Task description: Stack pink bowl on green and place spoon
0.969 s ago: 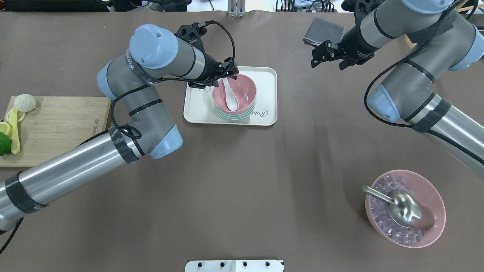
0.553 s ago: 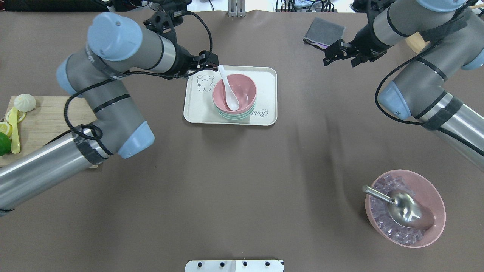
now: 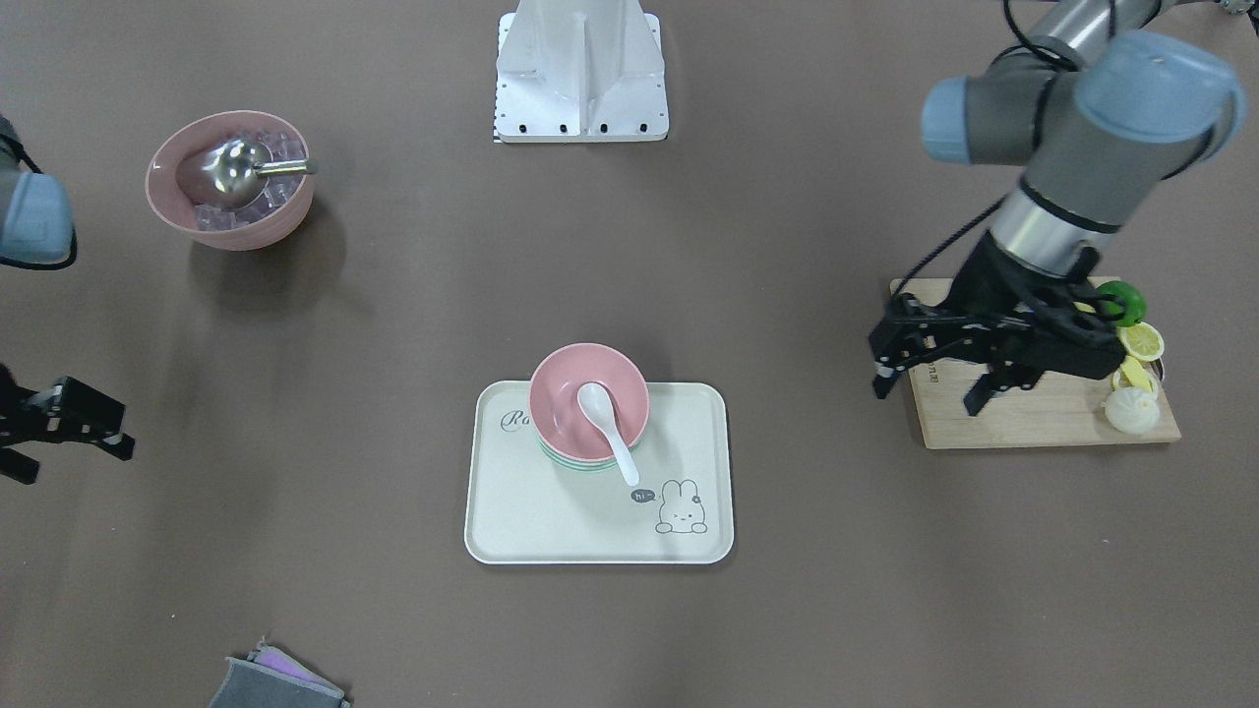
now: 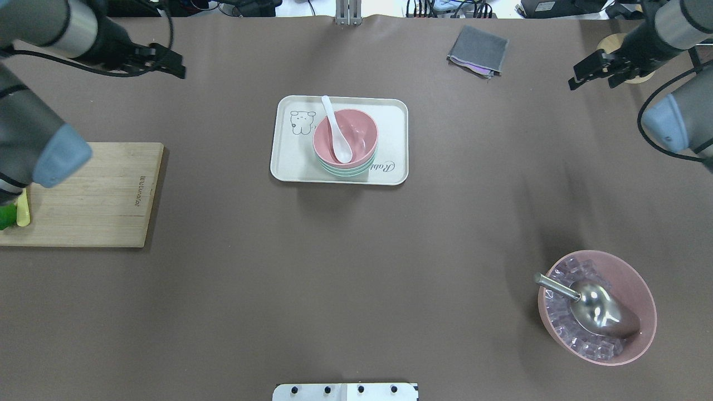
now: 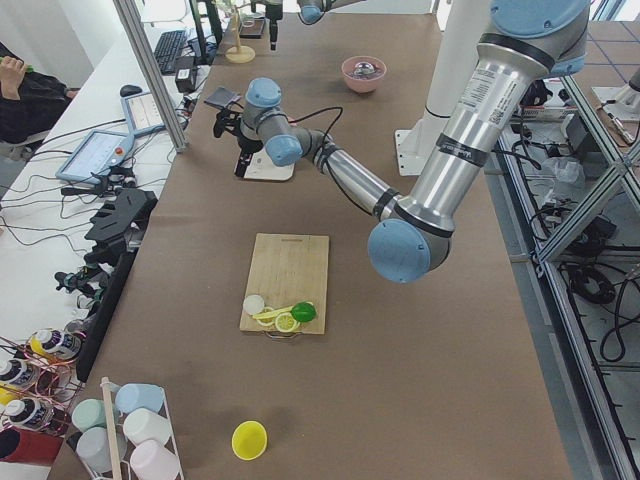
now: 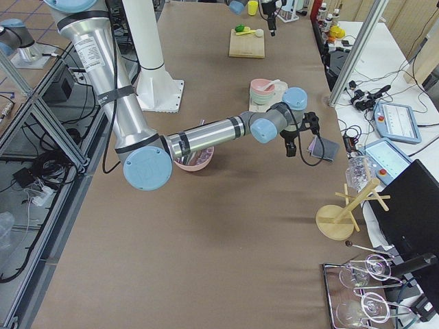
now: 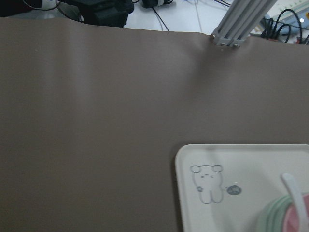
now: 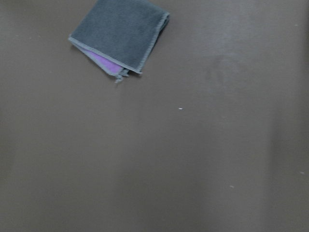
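Pink bowl [image 4: 363,132] sits nested on the green bowl [image 4: 343,170], on the cream tray [image 4: 393,119] at the far middle of the desk [image 4: 356,267]. The white spoon [image 4: 337,137] lies in it, scoop down inside and handle leaning out over the rim. Left tool [image 3: 928,391] hangs wide and empty, well apart from the tray; right tool [image 4: 592,77] is likewise spread and empty on the other side. The task looks done. The likely risk is that overhanging handle: a low arm pass or a nudge to the tray could flip the spoon out.
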### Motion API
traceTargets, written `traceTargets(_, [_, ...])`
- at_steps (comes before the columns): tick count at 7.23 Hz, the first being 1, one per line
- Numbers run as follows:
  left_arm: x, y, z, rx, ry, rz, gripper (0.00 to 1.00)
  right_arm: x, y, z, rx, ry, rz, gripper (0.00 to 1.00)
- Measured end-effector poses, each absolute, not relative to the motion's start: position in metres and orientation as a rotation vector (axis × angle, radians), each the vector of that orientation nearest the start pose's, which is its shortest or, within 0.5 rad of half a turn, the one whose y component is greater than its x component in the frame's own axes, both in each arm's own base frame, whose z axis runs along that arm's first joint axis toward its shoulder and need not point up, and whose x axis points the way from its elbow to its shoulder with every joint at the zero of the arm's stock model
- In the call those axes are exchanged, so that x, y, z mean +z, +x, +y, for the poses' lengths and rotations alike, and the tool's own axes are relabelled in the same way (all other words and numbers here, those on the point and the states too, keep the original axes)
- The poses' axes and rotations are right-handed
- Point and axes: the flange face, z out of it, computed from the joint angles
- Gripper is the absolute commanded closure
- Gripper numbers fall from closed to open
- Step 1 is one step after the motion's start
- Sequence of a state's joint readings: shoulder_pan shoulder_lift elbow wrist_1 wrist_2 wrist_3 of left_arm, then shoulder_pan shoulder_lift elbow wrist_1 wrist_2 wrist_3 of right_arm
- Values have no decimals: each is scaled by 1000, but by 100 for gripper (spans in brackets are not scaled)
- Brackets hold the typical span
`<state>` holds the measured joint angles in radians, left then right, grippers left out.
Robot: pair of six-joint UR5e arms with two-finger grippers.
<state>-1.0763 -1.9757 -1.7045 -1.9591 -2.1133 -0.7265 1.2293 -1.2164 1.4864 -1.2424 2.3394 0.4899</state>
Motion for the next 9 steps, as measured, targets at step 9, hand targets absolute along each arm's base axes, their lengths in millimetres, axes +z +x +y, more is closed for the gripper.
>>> traceTargets(9, [611,-81,-486,-18,329,703,2,582,53,-566,-7,114,-798,0])
